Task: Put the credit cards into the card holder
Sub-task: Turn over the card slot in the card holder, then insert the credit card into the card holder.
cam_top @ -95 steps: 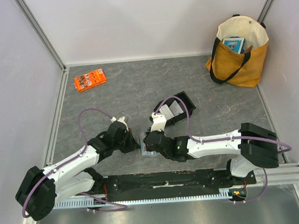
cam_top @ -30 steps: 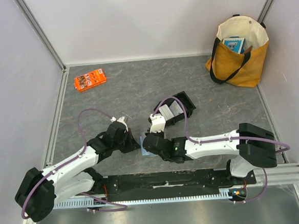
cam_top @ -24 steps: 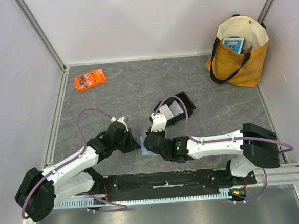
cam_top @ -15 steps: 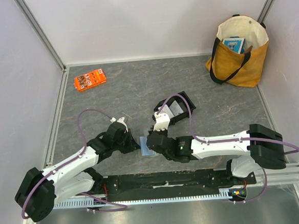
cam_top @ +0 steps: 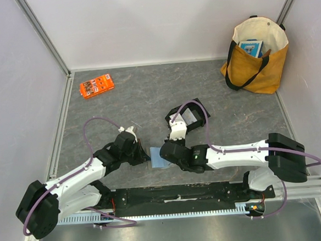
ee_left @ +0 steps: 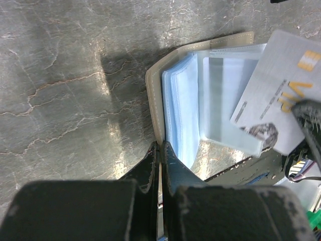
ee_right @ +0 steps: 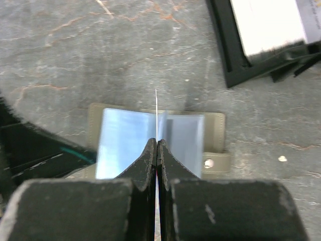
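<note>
A: Because the credit card (ee_left: 278, 95) is a thin, stiff, slick plate and surely light, we think a pinch across its flat faces near one end suits it. That leaves the other end free to enter a sleeve. Our right pincer (ee_right: 157, 143) has it that way, jaws closed flat on the card, directly above the card holder (ee_right: 125, 135).

B: The card holder we take for soft and floppy, so it wants pinning down. Our left pincer (ee_left: 159, 149) is closed on the taupe cover at one edge of the holder, which lies open on the surface (cam_top: 126, 101).

A: What does each view give us?

B: From the right wrist the card is only a pale line, edge-on, over the holder's fold, and we cannot read its tilt. The left wrist shows its face, gold chip and all, slanting across the holder's clear sleeves (ee_left: 225, 95). We cannot tell there whether a corner is inside one. From above we cannot make out the card. We see only a patch of the holder's pale blue inner face between the two pincers.
</note>
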Available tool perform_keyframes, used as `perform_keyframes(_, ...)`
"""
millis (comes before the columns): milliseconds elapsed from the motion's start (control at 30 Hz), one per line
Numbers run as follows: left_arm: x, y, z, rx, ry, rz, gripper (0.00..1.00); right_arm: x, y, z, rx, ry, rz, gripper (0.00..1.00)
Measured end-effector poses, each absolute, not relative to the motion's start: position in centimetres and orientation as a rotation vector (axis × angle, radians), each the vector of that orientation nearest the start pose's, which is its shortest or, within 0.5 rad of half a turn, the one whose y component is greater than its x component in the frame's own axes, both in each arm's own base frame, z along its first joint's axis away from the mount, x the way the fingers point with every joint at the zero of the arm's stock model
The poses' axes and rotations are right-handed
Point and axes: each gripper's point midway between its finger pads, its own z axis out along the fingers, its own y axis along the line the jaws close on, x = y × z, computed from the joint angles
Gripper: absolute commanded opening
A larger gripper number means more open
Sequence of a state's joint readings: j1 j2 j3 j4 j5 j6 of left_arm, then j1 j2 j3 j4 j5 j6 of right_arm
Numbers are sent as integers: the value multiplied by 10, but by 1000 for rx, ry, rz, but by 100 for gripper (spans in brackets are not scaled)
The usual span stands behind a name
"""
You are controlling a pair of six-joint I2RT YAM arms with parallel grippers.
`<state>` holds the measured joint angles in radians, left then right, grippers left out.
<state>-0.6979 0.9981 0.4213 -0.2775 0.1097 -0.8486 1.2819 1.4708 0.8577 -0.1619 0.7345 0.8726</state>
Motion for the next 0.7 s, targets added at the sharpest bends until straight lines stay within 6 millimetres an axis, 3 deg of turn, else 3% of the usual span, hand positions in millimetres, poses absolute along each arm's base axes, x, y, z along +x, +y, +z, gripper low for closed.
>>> perform_keyframes(167,162,-201,44,-145,2603,-766,2,207,298,88,-56,2200,374,0)
perform_keyframes(333,160,-199,35,-149,2630,-743,2,210,283,77,-14,2249,545,0)
perform_keyframes(600,159,-198,26,-153,2658,-718,2,194,314,93,-56,2228,916,0)
perform_keyframes(700,159,-198,25,-155,2663,-712,2,189,320,89,-46,2232,986,0)
